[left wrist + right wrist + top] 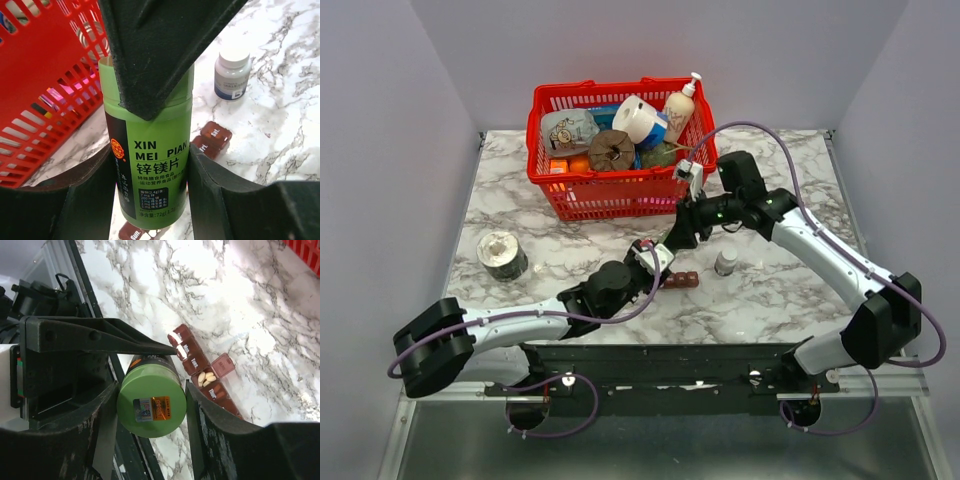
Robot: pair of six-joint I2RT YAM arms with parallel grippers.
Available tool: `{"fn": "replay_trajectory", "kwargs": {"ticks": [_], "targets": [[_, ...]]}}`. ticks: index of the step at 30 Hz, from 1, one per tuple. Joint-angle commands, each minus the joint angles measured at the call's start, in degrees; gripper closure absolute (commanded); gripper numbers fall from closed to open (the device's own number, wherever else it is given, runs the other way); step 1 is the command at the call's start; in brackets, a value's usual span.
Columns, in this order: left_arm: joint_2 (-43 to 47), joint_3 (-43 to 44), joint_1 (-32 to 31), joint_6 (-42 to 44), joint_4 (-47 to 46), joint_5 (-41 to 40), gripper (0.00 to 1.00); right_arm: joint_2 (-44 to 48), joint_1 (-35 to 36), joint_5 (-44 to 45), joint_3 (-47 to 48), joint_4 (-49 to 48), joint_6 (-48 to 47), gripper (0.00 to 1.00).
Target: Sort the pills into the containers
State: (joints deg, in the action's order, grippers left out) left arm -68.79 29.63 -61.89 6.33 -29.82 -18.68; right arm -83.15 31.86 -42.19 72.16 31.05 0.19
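A green bottle (pixel 150 150) with "XIN MEI PIAN" printed on it hangs above the table, my left gripper (pixel 149 156) shut on its body. My right gripper (pixel 151 390) is closed round the bottle's green cap (pixel 151 401), a finger pressing on each side. In the top view both grippers meet mid-table at the bottle (pixel 667 241). Below lie the containers (pixel 200 370), a dark red-brown strip marked with weekdays. One lid stands open over white pills (pixel 206 377). The same containers (pixel 680 280) lie just right of my left gripper (pixel 652 256).
A red basket (pixel 620 92) full of groceries stands at the back. A small white bottle with a white cap (pixel 726 262) stands right of the strip. A round tin (pixel 502 254) sits at the left.
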Motion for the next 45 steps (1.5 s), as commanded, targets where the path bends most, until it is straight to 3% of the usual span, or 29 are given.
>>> {"fn": "replay_trajectory", "kwargs": {"ticks": [1, 4, 5, 7, 8, 15, 18, 24, 33, 36, 43, 45], "targets": [[3.13, 3.08, 0.71, 1.95, -14.83, 3.07, 1.0, 0.53, 1.11, -11.83, 2.89, 3.66, 1.85, 0.35], [6.11, 0.79, 3.25, -1.13, -11.76, 10.39, 1.0, 1.77, -0.21, -13.78, 7.45, 6.12, -5.0, 0.05], [7.0, 0.35, 4.13, -2.8, -9.75, 17.29, 1.0, 1.86, -0.48, -14.31, 8.86, 8.39, -9.2, 0.02], [9.45, -0.97, 6.15, -4.39, -8.24, 23.05, 1.0, 1.86, -1.18, -15.98, 13.52, 11.74, -15.27, 0.0], [10.34, -1.32, 6.95, -5.79, -6.75, 30.21, 1.0, 1.94, -1.18, -16.6, 15.27, 15.76, -18.96, 0.0], [13.69, -0.36, 13.98, -11.59, 2.22, 55.02, 1.0, 2.39, -0.4, -25.74, 24.07, 43.28, -69.36, 0.0], [12.9, -0.36, 16.18, -14.32, 0.3, 60.58, 1.0, 1.16, 2.58, -22.42, 24.61, 48.4, -75.83, 0.0], [9.91, 1.57, 17.33, -16.34, -1.72, 63.58, 1.0, 2.03, 6.98, -16.26, 18.9, 44.63, -73.32, 0.02], [7.8, 1.75, 17.68, -19.51, -6.21, 65.87, 1.0, 2.91, 7.25, -11.68, 13.97, 36.46, -67.52, 0.07], [8.15, 1.57, 17.77, -19.6, -6.48, 65.61, 1.0, 2.65, 7.25, -11.33, 13.44, 35.57, -66.2, 0.15], [9.73, 1.05, 18.03, -16.54, -4.11, 58.26, 1.0, 2.12, 7.26, -12.47, 14.06, 34.7, -59.61, 0.55], [10.34, 1.4, 18.03, -14.69, -0.95, 54.47, 1.0, 1.77, 7.25, -13.0, 14.06, 33.65, -54.72, 0.57]]}}
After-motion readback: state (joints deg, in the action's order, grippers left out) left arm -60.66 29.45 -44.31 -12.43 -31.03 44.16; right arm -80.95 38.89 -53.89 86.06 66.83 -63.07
